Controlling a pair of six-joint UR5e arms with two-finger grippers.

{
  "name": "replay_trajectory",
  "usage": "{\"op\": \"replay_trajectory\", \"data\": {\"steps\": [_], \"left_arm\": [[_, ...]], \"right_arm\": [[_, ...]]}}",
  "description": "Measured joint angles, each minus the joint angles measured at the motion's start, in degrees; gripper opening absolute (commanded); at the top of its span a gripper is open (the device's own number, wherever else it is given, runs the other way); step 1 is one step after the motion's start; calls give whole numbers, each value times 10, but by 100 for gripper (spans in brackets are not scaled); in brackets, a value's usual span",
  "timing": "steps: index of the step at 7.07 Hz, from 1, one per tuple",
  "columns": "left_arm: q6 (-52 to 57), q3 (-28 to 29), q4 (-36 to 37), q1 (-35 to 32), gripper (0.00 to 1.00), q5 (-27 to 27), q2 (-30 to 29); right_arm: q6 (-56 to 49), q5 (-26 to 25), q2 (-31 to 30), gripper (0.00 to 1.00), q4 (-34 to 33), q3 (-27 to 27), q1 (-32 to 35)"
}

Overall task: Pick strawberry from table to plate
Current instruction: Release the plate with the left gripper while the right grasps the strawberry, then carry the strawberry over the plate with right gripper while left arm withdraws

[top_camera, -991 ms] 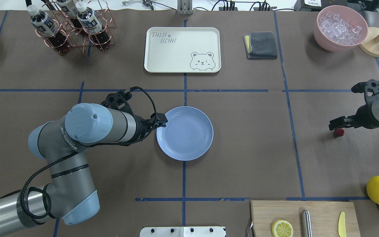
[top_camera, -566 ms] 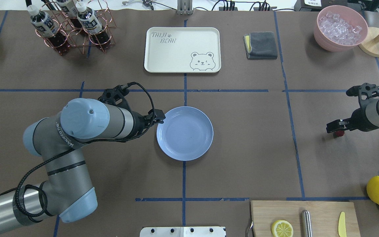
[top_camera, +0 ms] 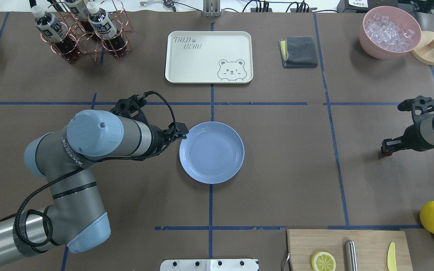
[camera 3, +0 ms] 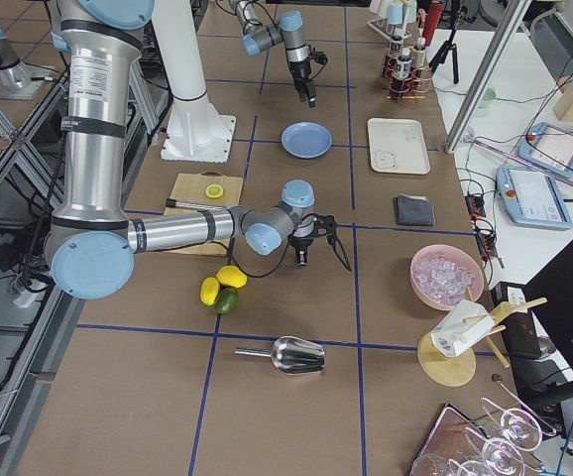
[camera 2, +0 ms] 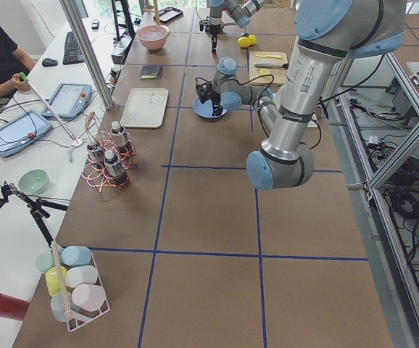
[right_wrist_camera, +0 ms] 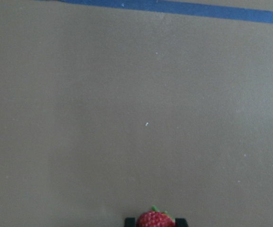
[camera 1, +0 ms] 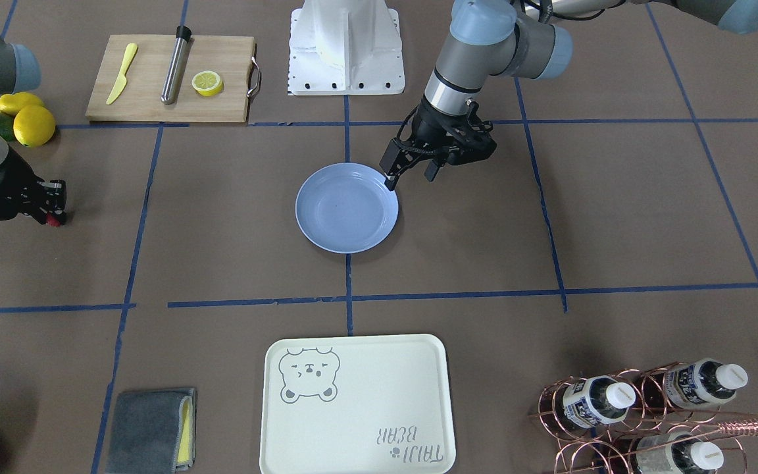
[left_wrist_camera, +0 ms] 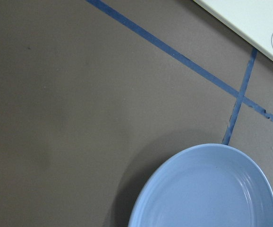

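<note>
The table [top_camera: 277,169], a brown surface divided by blue tape lines, fills the overhead view. The left arm [top_camera: 92,139] is seen entering from the lower left of that view and reaching toward the centre. A cream tray [top_camera: 208,56] with a bear drawing is located at the upper centre. A wooden cutting board [top_camera: 347,248] is located at the lower right edge. The pale blue plate [top_camera: 211,152] is positioned at the centre of the overhead view, and nothing is carried on it.

The left gripper [camera 1: 410,179] is held at the plate's upper right rim in the front-facing view. Its two fingers are spread apart, with nothing between them. It is above the rim, not in contact with it.

The right gripper [top_camera: 386,147] is found at the right edge of the overhead view, well apart from the plate. It is closed around the strawberry [right_wrist_camera: 155,220]. In the right wrist view, the red berry is seen at the bottom centre of the frame, pinched between the two black fingertips. Whether the berry is clear of the table cannot be determined.
</note>
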Motion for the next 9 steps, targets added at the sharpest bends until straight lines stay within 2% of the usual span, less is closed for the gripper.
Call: {"op": "replay_trajectory", "data": {"steps": [2, 4, 6, 7, 9], "left_arm": [[11, -11, 5, -15, 100, -3, 5], [97, -37, 59, -61, 100, -26, 15], [239, -57, 102, -117, 100, -52, 52], [329, -66, 110, -156, 100, -74, 86], [531, -64, 121, -250, 100, -127, 141]], "right_arm": [[-2, 17, 1, 0, -12, 31, 11], [1, 42, 31, 0, -90, 98, 26], [38, 45, 128, 0, -201, 133, 12], [82, 38, 180, 0, -232, 135, -16], [172, -21, 301, 0, -297, 115, -96]]}}
